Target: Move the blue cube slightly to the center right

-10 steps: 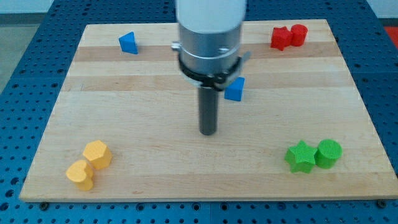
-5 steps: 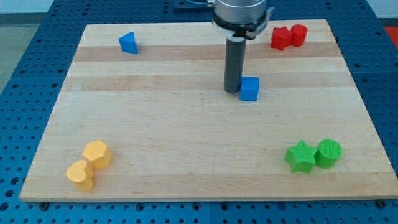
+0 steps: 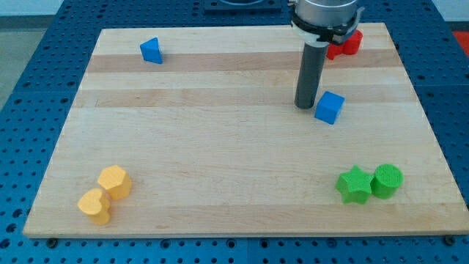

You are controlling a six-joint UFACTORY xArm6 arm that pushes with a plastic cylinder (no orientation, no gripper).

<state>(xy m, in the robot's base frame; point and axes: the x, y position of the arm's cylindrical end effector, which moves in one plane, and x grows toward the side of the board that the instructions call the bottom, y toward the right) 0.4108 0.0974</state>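
Blue cube (image 3: 329, 107) farther right, turned

Pale wooden board (image 3: 183, 147), smooth, matt, with visible grain, on a blue perforated surface (image 3: 29, 95). Blue cube (image 3: 329, 107): matt plastic in appearance. Rod above my tip (image 3: 305, 106): dark, slightly glossy.

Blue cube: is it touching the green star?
No. The blue cube sits beside my tip, on its right in the view, far above the green star near the view's bottom.
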